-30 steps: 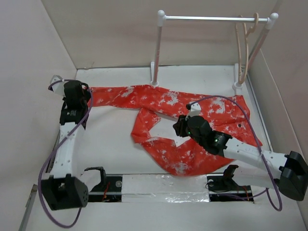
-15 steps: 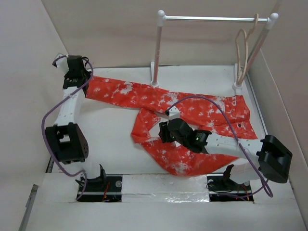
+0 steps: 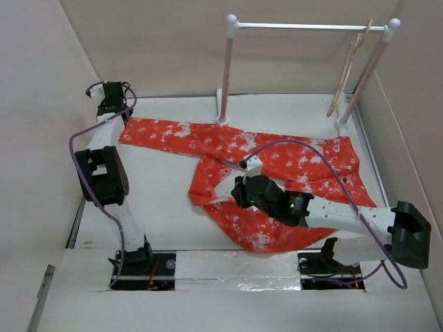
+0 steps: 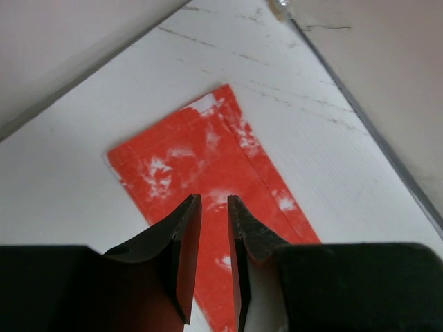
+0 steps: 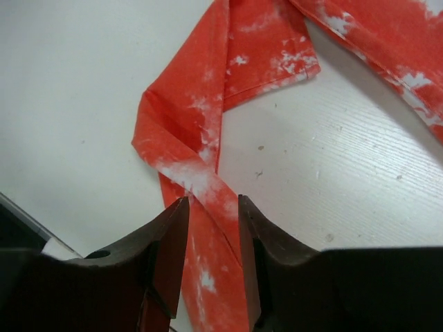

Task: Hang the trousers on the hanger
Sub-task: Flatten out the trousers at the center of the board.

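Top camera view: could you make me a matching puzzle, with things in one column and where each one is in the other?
Things:
1 trousers
2 hanger
3 left gripper
4 right gripper

Places:
A over the twisted trouser leg, mid-table
B hooked on the rail, far right
C spread on the table
D above a leg end, far left corner

Pairs: 1-C, 2-B, 3-D, 4-A

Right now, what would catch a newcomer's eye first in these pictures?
The bright orange-red, white-speckled cloth trousers sprawl across the white table, one leg reaching the far left corner, the other twisted mid-table. The left gripper hovers over that far cuff, the right gripper over the twist, both slightly open. The thin pale beige hanger hangs bare on the metal rail, far right.
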Robot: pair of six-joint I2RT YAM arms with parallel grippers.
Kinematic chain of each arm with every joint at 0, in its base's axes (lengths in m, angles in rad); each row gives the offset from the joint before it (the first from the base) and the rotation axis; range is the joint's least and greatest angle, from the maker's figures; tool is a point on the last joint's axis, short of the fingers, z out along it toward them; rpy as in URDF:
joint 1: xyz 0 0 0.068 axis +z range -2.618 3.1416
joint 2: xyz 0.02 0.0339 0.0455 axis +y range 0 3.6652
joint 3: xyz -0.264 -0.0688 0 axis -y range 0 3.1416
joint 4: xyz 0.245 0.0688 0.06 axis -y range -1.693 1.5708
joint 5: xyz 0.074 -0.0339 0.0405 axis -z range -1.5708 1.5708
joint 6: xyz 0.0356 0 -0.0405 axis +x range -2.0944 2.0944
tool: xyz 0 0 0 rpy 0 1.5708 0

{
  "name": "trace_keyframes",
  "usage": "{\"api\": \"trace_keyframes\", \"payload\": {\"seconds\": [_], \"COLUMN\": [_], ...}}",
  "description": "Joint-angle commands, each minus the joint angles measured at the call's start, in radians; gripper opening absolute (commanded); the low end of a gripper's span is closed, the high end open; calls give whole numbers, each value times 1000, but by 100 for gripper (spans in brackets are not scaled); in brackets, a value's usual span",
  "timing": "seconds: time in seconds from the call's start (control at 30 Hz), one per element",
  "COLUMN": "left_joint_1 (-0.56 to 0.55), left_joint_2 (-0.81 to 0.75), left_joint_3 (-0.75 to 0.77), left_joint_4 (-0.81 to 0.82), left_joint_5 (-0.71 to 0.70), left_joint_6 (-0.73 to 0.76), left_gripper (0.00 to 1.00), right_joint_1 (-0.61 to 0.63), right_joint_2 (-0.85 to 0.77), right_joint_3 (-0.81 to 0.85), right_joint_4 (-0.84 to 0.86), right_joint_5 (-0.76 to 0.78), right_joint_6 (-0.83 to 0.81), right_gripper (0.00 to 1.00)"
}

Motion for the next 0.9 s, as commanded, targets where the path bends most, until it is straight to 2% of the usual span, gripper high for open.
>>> {"api": "trace_keyframes", "payload": {"seconds": [0.0,0.03,0.1,0.17,0.23,0.27,0.3,0.33,0.4,0.43,0.47,0.53,0.57,0.63,0.67,0.73,0.77,0.87], "left_joint_1": [-43,-69,-164,-224,-322,-350,-370,-401,-431,-447,-459,-459,-459,-468,-468,-468,-468,-468], "left_joint_2": [-129,-152,-209,-227,-269,-290,-342,-380,-515,-566,-609,-721,-749,-822,-844,-901,-917,-954], "left_joint_3": [-51,-112,-174,-177,-186,-224,-253,-343,-472,-538,-673,-849,-897,-994,-1078,-1142,-1204,-1269], "left_joint_4": [78,99,119,43,-18,-29,-40,-19,47,113,139,194,199,243,253,276,297,336], "left_joint_5": [112,125,119,88,93,102,128,210,269,287,289,324,330,356,364,379,393,444], "left_joint_6": [-5,-5,6,2,-9,-12,-29,-61,-93,-109,-138,-158,-175,-187,-196,-208,-213,-228], "left_gripper": [20,20,20,17,12,3,0,0,0,0,1,12,23,32,41,46,52,53], "right_joint_1": [23,23,23,23,23,23,23,23,14,13,13,13,13,13,13,23,23,32], "right_joint_2": [6,14,37,45,33,22,-12,-29,-64,-72,-76,-90,-93,-101,-99,-96,-87,-81], "right_joint_3": [30,36,58,65,75,73,58,49,30,15,9,-4,-22,-40,-54,-48,-38,-11], "right_joint_4": [53,50,27,29,18,7,10,20,24,23,17,3,9,24,53,58,34,3], "right_joint_5": [26,30,33,44,73,76,85,102,109,89,78,28,9,-23,-34,-83,-95,-108], "right_joint_6": [2,2,2,-18,-32,-36,-44,-59,-69,-72,-70,-64,-64,-62,-65,-99,-108,-115], "right_gripper": [10,2,0,0,2,3,5,6,10,16,19,31,35,43,45,50,50,50]}}
